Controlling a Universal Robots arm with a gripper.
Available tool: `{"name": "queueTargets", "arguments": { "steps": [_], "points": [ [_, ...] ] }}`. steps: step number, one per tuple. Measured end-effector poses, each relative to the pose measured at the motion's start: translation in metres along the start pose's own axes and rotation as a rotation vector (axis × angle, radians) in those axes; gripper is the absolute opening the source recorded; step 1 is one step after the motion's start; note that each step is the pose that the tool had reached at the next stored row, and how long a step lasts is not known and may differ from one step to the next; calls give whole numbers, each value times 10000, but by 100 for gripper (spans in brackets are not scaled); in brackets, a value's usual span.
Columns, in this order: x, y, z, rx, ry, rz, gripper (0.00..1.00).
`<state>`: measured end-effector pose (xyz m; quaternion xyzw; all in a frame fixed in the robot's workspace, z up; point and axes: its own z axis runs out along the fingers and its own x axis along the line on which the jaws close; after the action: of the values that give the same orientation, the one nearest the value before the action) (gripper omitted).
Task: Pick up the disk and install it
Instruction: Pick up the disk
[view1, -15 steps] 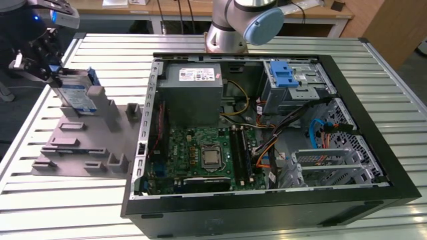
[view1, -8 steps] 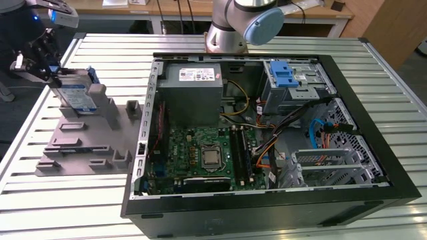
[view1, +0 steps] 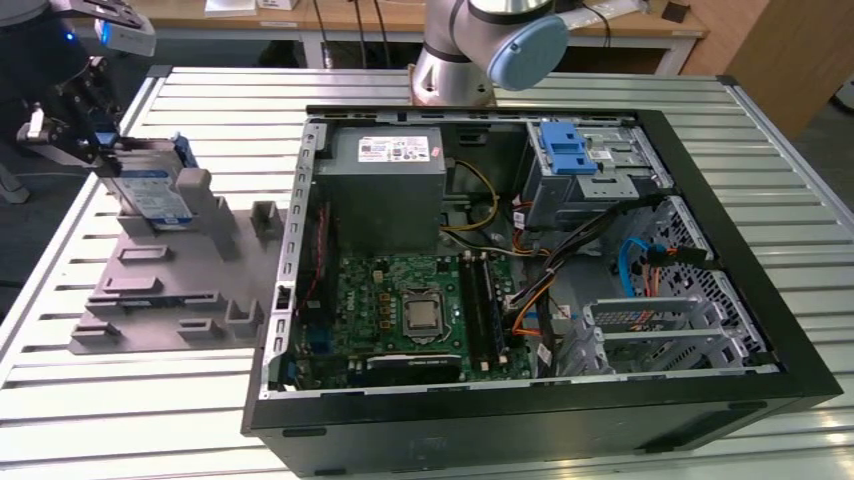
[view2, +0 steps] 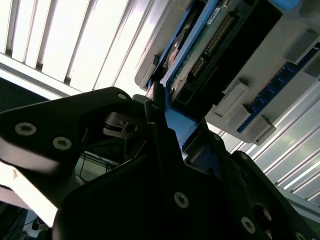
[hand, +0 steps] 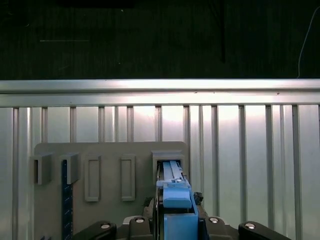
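Observation:
The disk (view1: 144, 188), a silver drive with a white-and-blue label in a blue carrier, stands on edge in a slot at the far end of the grey fixture plate (view1: 160, 290), at the exterior view's left. My gripper (view1: 96, 142) is at its upper end, shut on the blue carrier. In the first wrist view the blue carrier (hand: 176, 202) sits between the black fingers, over the fixture's slot (hand: 169, 162). In the second wrist view the disk's dark underside and connector (view2: 220, 40) show beyond the fingers (view2: 155, 107).
An open black computer case (view1: 727, 215) lies on the slatted aluminium table (view1: 134, 400), at the exterior view's right of the fixture. Inside are a grey power-supply box (view1: 387, 175), a green motherboard (view1: 414, 310) and a metal drive cage with a blue latch (view1: 577, 155). The arm's base (view1: 454, 60) stands behind the case.

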<state>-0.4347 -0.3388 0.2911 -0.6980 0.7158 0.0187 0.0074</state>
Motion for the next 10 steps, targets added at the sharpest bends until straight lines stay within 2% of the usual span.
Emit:
{"name": "queueTargets", "arguments": {
  "steps": [1, 2, 10],
  "points": [
    [0, 0, 0, 1, 0, 0, 38],
    [0, 0, 0, 1, -1, 0, 44],
    [0, 0, 0, -1, 0, 0, 43]
  ]
}}
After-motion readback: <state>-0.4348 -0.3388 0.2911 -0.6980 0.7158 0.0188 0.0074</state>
